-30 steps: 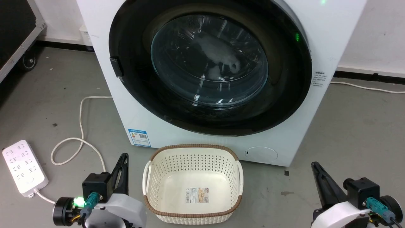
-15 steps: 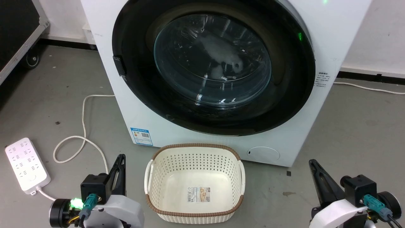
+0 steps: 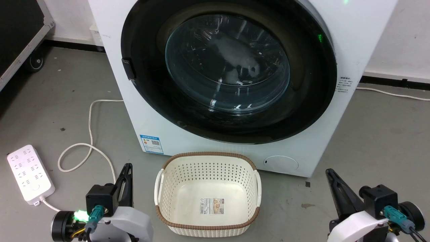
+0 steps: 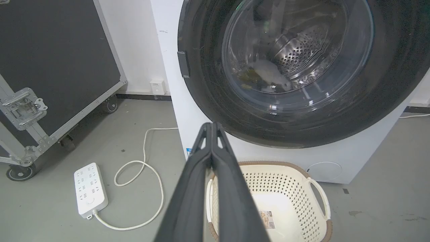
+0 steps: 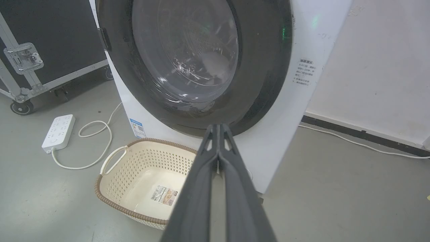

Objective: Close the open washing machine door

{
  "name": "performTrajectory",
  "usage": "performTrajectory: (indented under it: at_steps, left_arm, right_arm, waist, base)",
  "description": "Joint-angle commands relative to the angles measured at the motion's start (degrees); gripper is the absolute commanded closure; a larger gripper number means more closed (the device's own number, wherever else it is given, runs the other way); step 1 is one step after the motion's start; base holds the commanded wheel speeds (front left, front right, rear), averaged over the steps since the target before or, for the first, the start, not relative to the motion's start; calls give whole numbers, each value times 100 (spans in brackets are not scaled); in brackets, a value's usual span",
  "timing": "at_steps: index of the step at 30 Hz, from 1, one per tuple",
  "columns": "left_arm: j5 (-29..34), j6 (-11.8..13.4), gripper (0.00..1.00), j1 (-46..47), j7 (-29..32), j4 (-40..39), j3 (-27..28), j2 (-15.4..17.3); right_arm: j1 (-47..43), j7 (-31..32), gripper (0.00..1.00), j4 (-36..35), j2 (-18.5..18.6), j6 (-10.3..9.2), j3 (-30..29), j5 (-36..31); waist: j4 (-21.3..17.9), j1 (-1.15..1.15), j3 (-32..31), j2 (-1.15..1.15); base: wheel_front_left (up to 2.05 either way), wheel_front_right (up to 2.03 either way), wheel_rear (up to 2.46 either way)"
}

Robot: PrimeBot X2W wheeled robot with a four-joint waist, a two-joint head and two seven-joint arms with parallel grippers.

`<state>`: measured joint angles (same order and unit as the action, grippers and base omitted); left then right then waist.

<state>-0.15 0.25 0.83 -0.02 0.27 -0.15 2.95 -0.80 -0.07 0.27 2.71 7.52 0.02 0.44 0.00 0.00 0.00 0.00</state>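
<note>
1. While its handle side stands slightly out from the white cabinet, the washing machine door (image 3: pixel 228 67) stands ahead of and above both sets of jaws, well apart from them. It is judged still slightly ajar.
2. Left gripper (image 3: pixel 127 171): fingers pressed together tip to tip, holding nothing.
3. Right gripper (image 3: pixel 331 176): fingers likewise closed on each other, empty.
4. Step in hand, as a judgement: get ready to push the door shut. For the push, use closed fingers flat on the black rim near the handle tab (image 3: pixel 127 69), up and ahead of the left jaws. Avoid the bulging glass and push straight in until the rim seats.
5. Surroundings, left to right:
   - Black flight case (image 4: pixel 50 50), far left of the left jaws.
   - White power strip (image 3: pixel 30 174), left of the left jaws.
   - Looped cord (image 3: pixel 90 134), just ahead of the left jaws.
   - Cream laundry basket (image 3: pixel 208 155), between the two pairs of jaws.
   - Thin wall cable (image 3: pixel 386 92), ahead and right of the right jaws.
6. Obstruction: the basket sits directly below the door, so any reach should pass above its rim. The looped cord is a snag risk for a low left approach.
</note>
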Motion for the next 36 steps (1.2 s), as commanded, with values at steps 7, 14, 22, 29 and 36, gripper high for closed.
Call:
performTrajectory:
  at_steps: [7,14,22,29,36]
  left_arm:
    - [15,-25,100,-83,2,-27,15,-7]
    - [15,-25,100,-83,2,-27,15,-7]
    - [15,-25,100,-83,2,-27,15,-7]
    - [15,-25,100,-83,2,-27,15,-7]
    - [15,-25,100,-83,2,-27,15,-7]
  right_arm:
    - [80,7,100,-27,17,-3,-2,-44]
    - [80,7,100,-27,17,-3,-2,-44]
    - [80,7,100,-27,17,-3,-2,-44]
    - [80,7,100,-27,17,-3,-2,-44]
    - [80,7,100,-27,17,-3,-2,-44]
  waist:
    - [0,0,0,0]
    - [0,0,0,0]
    - [0,0,0,0]
    - [0,0,0,0]
    - [0,0,0,0]
  base:
    - [0,0,0]
    - [0,0,0]
    - [0,0,0]
    - [0,0,0]
    - [0,0,0]
